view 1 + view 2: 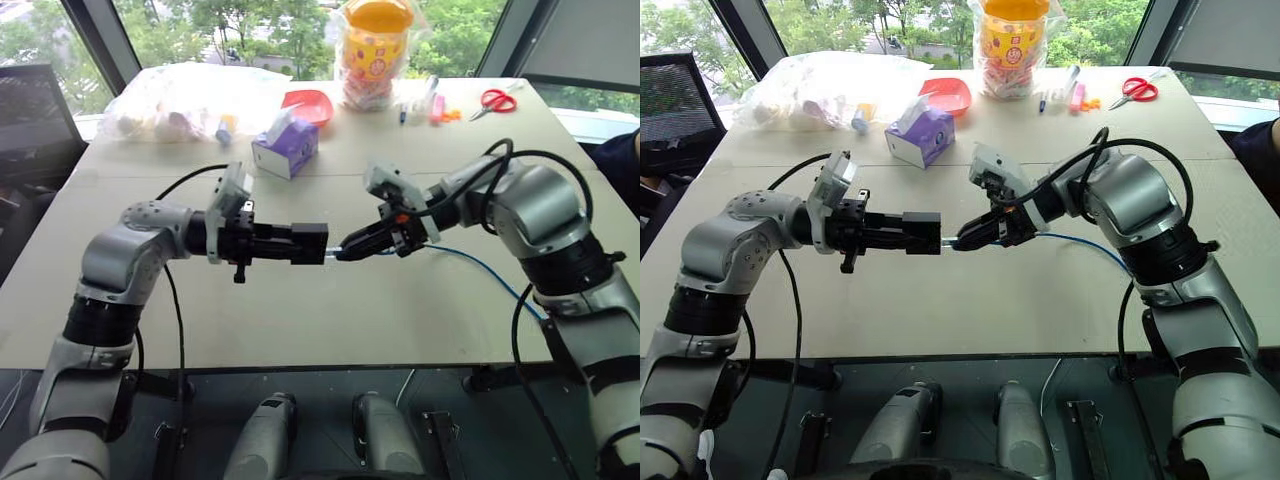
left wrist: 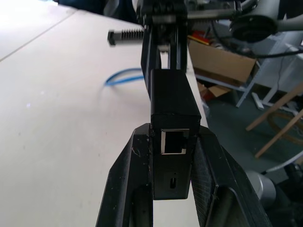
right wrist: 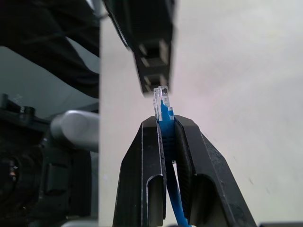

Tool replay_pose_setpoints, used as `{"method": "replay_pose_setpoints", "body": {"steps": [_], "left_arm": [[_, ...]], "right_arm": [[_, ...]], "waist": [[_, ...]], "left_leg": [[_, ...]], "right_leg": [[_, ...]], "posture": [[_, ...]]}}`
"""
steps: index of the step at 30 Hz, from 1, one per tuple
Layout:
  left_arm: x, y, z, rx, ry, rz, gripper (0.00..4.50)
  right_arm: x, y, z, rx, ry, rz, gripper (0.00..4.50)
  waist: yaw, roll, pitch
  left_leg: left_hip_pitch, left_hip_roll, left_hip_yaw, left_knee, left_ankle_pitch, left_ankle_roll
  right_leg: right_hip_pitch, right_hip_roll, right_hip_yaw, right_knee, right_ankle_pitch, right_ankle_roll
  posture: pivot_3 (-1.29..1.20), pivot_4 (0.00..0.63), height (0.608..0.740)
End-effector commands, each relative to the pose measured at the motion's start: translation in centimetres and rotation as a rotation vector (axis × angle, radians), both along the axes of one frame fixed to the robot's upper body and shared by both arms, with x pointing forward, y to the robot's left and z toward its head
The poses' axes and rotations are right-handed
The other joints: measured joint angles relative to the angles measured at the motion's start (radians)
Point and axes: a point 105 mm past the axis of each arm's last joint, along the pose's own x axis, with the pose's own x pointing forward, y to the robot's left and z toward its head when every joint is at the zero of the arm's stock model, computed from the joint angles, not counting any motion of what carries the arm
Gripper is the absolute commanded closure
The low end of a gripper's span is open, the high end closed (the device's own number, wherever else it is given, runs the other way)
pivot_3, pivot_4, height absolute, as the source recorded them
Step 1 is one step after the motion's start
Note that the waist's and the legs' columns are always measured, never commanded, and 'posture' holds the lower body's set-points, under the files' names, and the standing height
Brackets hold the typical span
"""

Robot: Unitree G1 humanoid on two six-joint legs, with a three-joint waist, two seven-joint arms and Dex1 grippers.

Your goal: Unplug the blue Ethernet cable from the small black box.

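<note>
Above table [image 1: 330, 310]: left gripper [image 1: 322, 243] clamps one box [image 2: 173, 101]; right gripper [image 3: 165, 124] pinches one cable [image 3: 164, 113], clear plug just off box port, unplugged.

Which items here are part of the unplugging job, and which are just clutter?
Job: thin blue Ethernet cable in right gripper; small matte black box in left gripper.
Clutter: purple tissue box, red-handled scissors, red bowl, yellow-lidded jar.
</note>
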Motion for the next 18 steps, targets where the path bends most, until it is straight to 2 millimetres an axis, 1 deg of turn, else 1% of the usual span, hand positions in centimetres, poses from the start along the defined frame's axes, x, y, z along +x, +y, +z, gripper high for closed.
{"method": "replay_pose_setpoints", "body": {"steps": [1, 6, 7, 8, 9, 10, 11, 12, 14, 15, 16, 18], "left_arm": [[-0.2, -0.1, 0.6, -0.006, -0.030, -0.017, 4.04], [-0.2, -0.6, 0.5, -0.009, -0.032, -0.023, 4.04], [-0.2, -0.6, 0.5, -0.010, -0.032, -0.024, 4.04], [-0.2, -0.6, 0.5, -0.008, -0.032, -0.024, 4.04], [-0.2, -0.6, 0.4, -0.007, -0.032, -0.024, 4.04], [-0.2, -0.5, 0.4, -0.004, -0.031, -0.022, 4.04], [-0.2, -0.3, 0.3, -0.002, -0.030, -0.018, 4.04], [-0.2, -0.2, 0.3, 0.001, -0.030, -0.014, 4.04], [-0.1, -0.1, 0.2, 0.006, -0.033, -0.006, 4.04], [0.0, 0.0, 0.2, 0.006, -0.035, 0.003, 4.04], [0.1, 0.2, 0.2, 0.010, -0.040, 0.018, 4.04], [0.5, 0.5, -0.1, 0.025, -0.053, 0.044, 4.04]], "right_arm": [[-0.1, 0.4, 1.2, 0.037, -0.031, 0.013, 4.43], [-0.5, 1.2, 1.6, 0.064, -0.029, 0.031, 4.43], [-0.7, 1.4, 1.7, 0.070, -0.025, 0.040, 4.06], [-0.5, 1.4, 1.7, 0.067, -0.033, 0.035, 3.59], [-0.4, 1.3, 1.6, 0.064, -0.039, 0.031, 3.26], [0.0, 1.0, 1.4, 0.055, -0.046, 0.015, 2.83], [0.2, 0.7, 1.2, 0.043, -0.052, 0.001, 2.17], [0.4, 0.4, 0.9, 0.029, -0.058, -0.008, 1.80], [1.0, -0.4, 0.0, -0.019, -0.085, -0.029, 0.69], [1.6, -1.0, -0.8, -0.055, -0.109, -0.054, 0.16], [2.4, -1.7, -1.9, -0.091, -0.130, -0.095, 0.07], [3.4, -2.7, -3.5, -0.141, -0.164, -0.140, 0.07]], "waist": [[0.000, 0.000, 0.000], [-0.001, 0.000, 0.000], [0.000, 0.000, 0.000], [0.000, 0.000, 0.000], [0.000, 0.000, 0.000], [0.000, 0.000, 0.000], [0.000, 0.000, 0.000], [0.000, 0.000, 0.000], [0.002, 0.000, 0.000], [0.003, 0.000, 0.000], [0.002, 0.000, 0.000], [0.001, 0.000, 0.000]], "left_leg": [[0.000, 0.000, 0.000, 0.000, 0.000, 0.000], [0.000, 0.000, 0.000, 0.000, 0.000, 0.000], [0.000, 0.000, 0.000, 0.000, 0.000, 0.000], [0.000, 0.000, 0.000, 0.000, 0.000, 0.000], [0.000, 0.000, 0.000, 0.000, 0.000, 0.000], [0.000, 0.000, 0.000, 0.000, 0.000, 0.000], [0.000, 0.000, 0.000, 0.000, 0.000, 0.000], [0.000, 0.000, 0.000, 0.000, 0.000, 0.000], [0.000, 0.000, 0.000, 0.000, 0.000, 0.000], [0.000, 0.000, 0.000, 0.000, 0.000, 0.000], [0.000, 0.000, 0.000, 0.000, 0.000, 0.000], [0.000, 0.000, 0.001, 0.000, 0.000, 0.000]], "right_leg": [[0.000, 0.000, 0.000, 0.000, 0.000, 0.000], [0.000, 0.000, 0.000, 0.000, 0.000, 0.000], [0.000, 0.000, 0.000, 0.000, 0.000, 0.000], [0.000, 0.000, 0.000, 0.000, 0.000, 0.000], [0.000, 0.000, 0.000, 0.000, 0.000, 0.000], [0.000, 0.000, 0.000, 0.000, 0.000, 0.000], [0.000, 0.000, 0.000, 0.000, 0.000, 0.000], [0.000, 0.000, 0.000, 0.000, 0.000, 0.000], [0.000, 0.000, 0.000, 0.000, 0.000, 0.000], [0.000, 0.000, 0.000, 0.000, 0.000, 0.000], [0.000, 0.000, 0.000, 0.000, 0.000, 0.000], [0.000, 0.000, 0.000, 0.000, 0.000, 0.000]], "posture": [[0.00, 0.150, 0.740], [0.00, 0.150, 0.740], [0.00, 0.150, 0.740], [0.00, 0.150, 0.740], [0.00, 0.150, 0.740], [0.00, 0.150, 0.740], [0.00, 0.150, 0.740], [0.00, 0.150, 0.740], [0.00, 0.150, 0.740], [0.00, 0.150, 0.740], [0.00, 0.150, 0.740], [0.00, 0.150, 0.740]]}}
